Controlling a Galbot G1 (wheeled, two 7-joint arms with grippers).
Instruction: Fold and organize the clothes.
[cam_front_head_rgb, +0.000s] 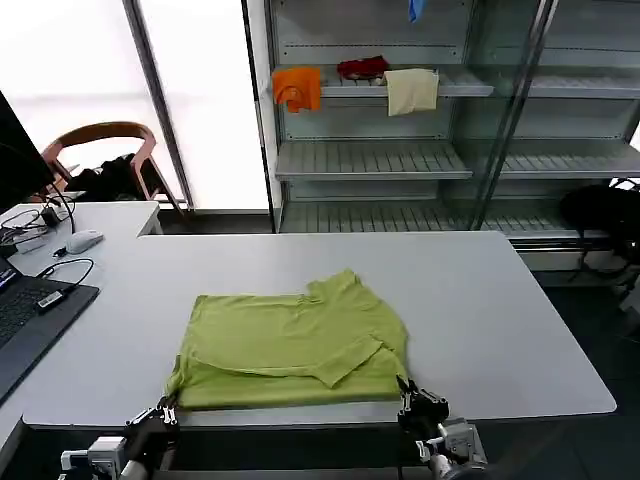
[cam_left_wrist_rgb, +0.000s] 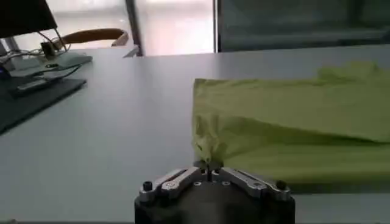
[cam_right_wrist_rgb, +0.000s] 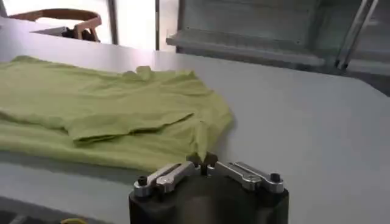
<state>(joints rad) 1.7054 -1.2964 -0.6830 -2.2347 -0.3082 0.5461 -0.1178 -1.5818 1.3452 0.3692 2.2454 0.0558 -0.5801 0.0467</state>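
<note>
So the lime T-shirt (cam_front_head_rgb: 292, 345) is lying partly folded on the white table (cam_front_head_rgb: 500, 320), close to the near edge, with a sleeve flopping across the top layer. The left gripper (cam_front_head_rgb: 166, 408) is sitting at the table's near edge and pinching the shirt's near-left corner, fingers closed right on the fabric, which you can see bunching up in the left wrist view (cam_left_wrist_rgb: 209, 165). The right gripper (cam_front_head_rgb: 407, 392) is doing the same thing at the near-right corner, clamped on a little peak of cloth (cam_right_wrist_rgb: 201, 159).
</note>
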